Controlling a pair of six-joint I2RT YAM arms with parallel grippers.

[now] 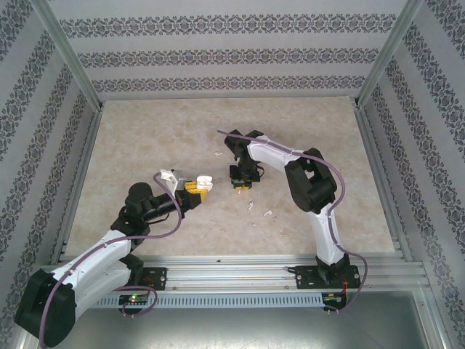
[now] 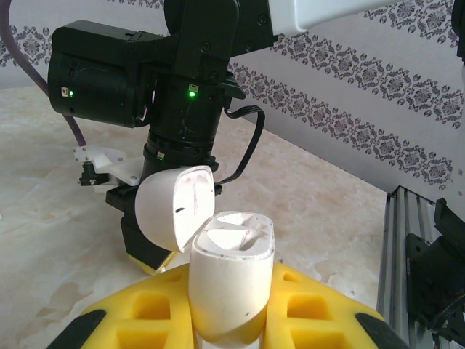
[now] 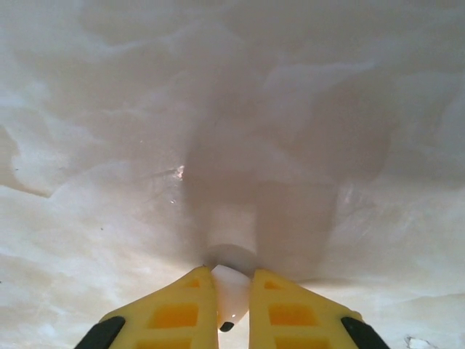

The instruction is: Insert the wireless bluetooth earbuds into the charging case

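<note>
Item 1: charging case [image 2: 232, 276], white, rounded and upright. It was pinched between the yellow fingers [image 2: 138, 323] of the left gripper [image 2: 231, 320]. Its hinged lid [image 2: 174, 211] stood flipped back to the left of the fingers, and the inner hollows showed plain white.

Item 2: earbud [image 3: 232, 298], tiny, white and dark-tipped. It was clamped between the drawn-in fingers of the right gripper [image 3: 231, 280], close over the table [image 3: 109, 145].

Item 3: loose earbuds [image 1: 251, 206], three small white pieces. They lay on the table, apart from both sets of fingers.
</note>
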